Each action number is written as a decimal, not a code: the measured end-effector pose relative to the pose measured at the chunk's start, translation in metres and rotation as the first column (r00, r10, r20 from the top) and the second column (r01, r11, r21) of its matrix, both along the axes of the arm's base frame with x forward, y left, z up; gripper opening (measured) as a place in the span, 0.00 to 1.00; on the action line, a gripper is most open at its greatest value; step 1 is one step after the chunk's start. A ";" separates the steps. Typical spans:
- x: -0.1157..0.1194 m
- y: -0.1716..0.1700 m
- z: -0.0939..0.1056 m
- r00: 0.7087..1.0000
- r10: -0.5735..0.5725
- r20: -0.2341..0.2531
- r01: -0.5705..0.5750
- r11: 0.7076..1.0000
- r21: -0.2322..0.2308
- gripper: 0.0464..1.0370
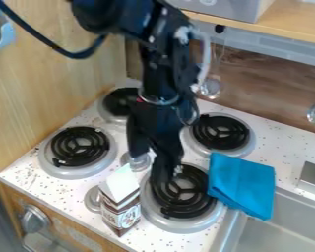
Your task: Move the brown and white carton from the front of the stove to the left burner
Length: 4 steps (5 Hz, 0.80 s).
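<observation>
In the camera view, the black gripper [149, 166] is seen above the speckled stovetop [28, 174], jaws spread, near the brown-and-white carton [120, 209], which is stood upright beside the front burner [185, 204]. For any contact, light, even pressure is needed, lest the carton be dented or tipped; by the sink [285, 229], a blue cloth [242, 182] is seen.

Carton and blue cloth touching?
Apart. Camera view: the carton stands on one side of a black burner coil, the cloth lies on the other.
</observation>
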State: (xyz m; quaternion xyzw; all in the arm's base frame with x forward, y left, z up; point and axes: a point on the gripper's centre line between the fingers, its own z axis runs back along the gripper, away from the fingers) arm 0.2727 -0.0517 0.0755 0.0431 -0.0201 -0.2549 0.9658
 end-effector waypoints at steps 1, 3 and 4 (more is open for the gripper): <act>-0.002 0.001 -0.004 0.999 -0.032 0.007 0.032 0.999 0.011 0.96; -0.006 0.007 0.004 0.998 -0.035 0.047 0.034 0.999 0.029 0.96; -0.006 0.008 0.017 0.995 -0.031 0.093 0.029 0.999 0.020 0.96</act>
